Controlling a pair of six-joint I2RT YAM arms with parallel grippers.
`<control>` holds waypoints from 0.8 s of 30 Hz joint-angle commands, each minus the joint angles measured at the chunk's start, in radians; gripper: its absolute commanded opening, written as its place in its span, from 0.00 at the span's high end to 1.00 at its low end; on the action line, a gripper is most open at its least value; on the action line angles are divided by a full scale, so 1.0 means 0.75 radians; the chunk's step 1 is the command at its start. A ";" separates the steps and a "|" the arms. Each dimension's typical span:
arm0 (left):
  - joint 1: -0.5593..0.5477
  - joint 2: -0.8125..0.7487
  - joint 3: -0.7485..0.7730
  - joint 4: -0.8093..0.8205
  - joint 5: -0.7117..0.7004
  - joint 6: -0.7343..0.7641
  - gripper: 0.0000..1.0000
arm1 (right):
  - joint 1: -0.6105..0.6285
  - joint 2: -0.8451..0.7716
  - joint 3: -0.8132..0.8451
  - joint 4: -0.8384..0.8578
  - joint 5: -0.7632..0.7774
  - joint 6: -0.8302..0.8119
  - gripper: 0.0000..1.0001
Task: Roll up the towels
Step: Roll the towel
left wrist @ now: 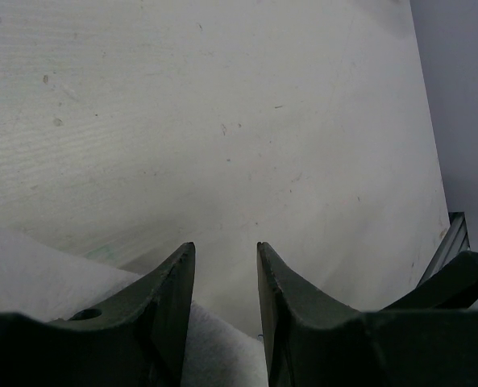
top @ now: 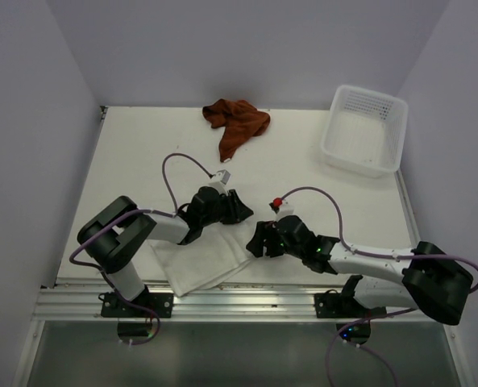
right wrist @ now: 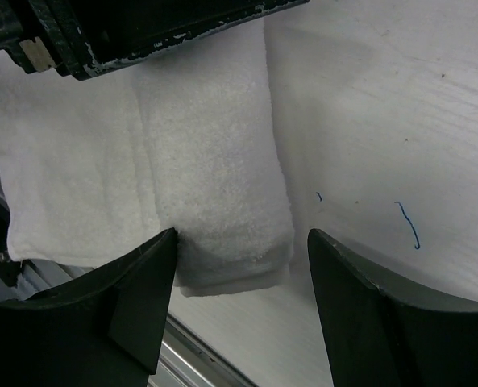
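The right gripper (right wrist: 243, 238) has its jaws wide apart and grips nothing; they straddle the thick, partly rolled end of the plain white cloth towel (right wrist: 214, 161). The left gripper (left wrist: 222, 246) shows a narrow gap between its jaws with nothing clamped at the tips, and it rests over the same towel. This towel lies at the near edge of the white table (top: 142, 161), between the arms. The crumpled rust-brown cloth towel (top: 237, 121) lies at the far edge, well apart. The white perforated plastic basket (top: 358, 164) stands far right.
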 commanded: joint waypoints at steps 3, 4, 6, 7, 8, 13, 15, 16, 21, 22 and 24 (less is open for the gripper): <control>-0.005 -0.020 -0.038 -0.169 -0.048 0.034 0.59 | -0.030 0.094 -0.034 0.212 -0.126 0.049 0.35; -0.005 -0.024 -0.038 -0.174 -0.050 0.034 0.59 | -0.036 0.131 -0.044 0.234 -0.132 0.049 0.39; -0.003 -0.032 -0.036 -0.182 -0.054 0.038 0.59 | -0.051 0.170 -0.073 0.302 -0.137 0.049 0.47; -0.003 -0.032 -0.033 -0.186 -0.058 0.042 0.59 | -0.059 0.209 -0.079 0.328 -0.169 0.049 0.53; -0.003 -0.034 -0.029 -0.192 -0.059 0.044 0.59 | -0.059 0.221 -0.083 0.337 -0.179 0.047 0.55; 0.015 -0.057 -0.001 -0.233 -0.059 0.071 0.59 | -0.061 0.262 -0.093 0.347 -0.230 0.020 0.55; 0.029 -0.067 0.014 -0.243 -0.056 0.081 0.59 | -0.059 0.276 -0.083 0.333 -0.243 0.002 0.58; 0.036 -0.069 0.022 -0.251 -0.056 0.085 0.59 | -0.059 0.285 -0.079 0.329 -0.263 -0.004 0.63; 0.060 -0.114 0.079 -0.310 -0.063 0.105 0.58 | -0.059 0.307 -0.040 0.300 -0.249 -0.045 1.00; 0.064 -0.120 0.093 -0.327 -0.063 0.115 0.57 | -0.059 0.301 -0.028 0.255 -0.237 -0.051 1.00; 0.077 -0.128 0.142 -0.374 -0.063 0.126 0.56 | -0.057 0.260 -0.002 0.214 -0.174 -0.078 1.00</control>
